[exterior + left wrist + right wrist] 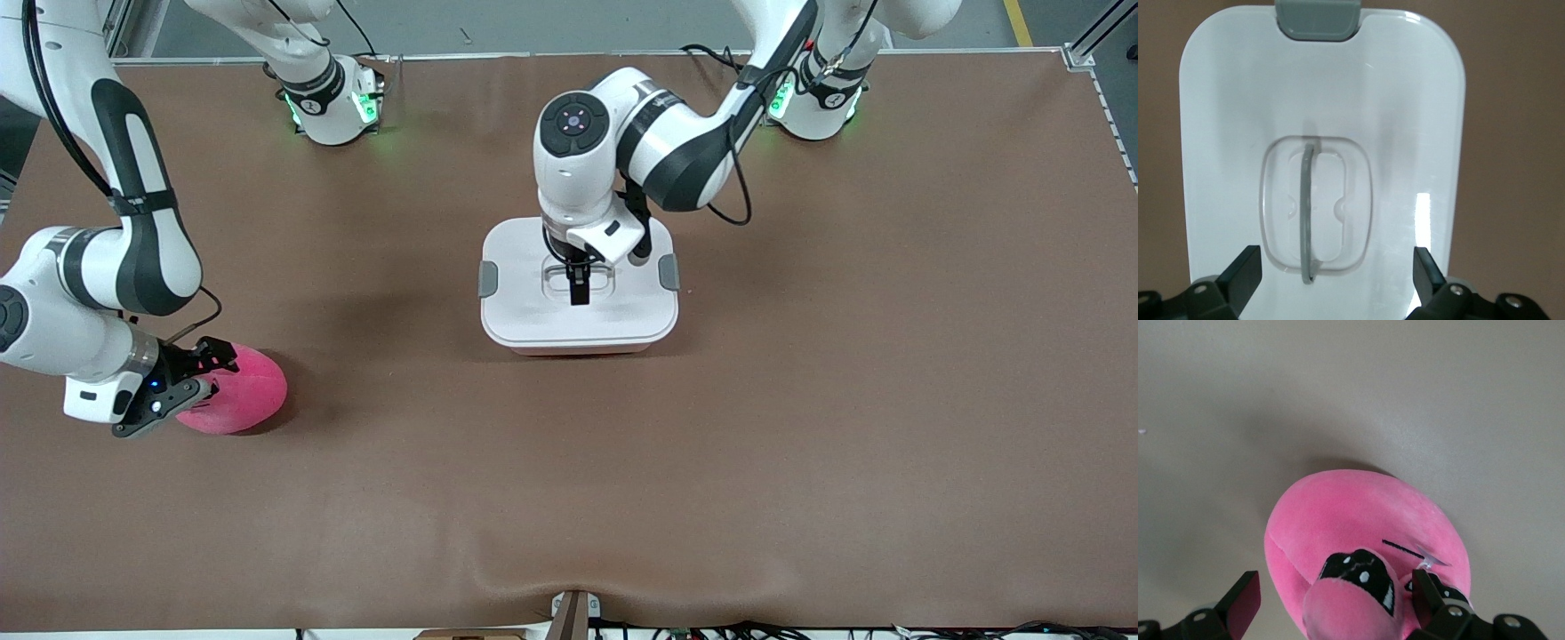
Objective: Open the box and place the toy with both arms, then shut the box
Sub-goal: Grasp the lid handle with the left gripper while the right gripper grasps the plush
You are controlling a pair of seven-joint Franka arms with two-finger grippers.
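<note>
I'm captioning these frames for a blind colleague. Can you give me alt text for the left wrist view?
The left gripper hangs open over the box's white lid, its two black fingers straddling the recessed centre with the thin grey handle. One grey side clip shows at the lid's edge, with brown table around it.

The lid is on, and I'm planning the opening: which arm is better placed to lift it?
Left: its open claw hangs over the lid's handle on the box. The right claw, also open, is at the toy.
</note>
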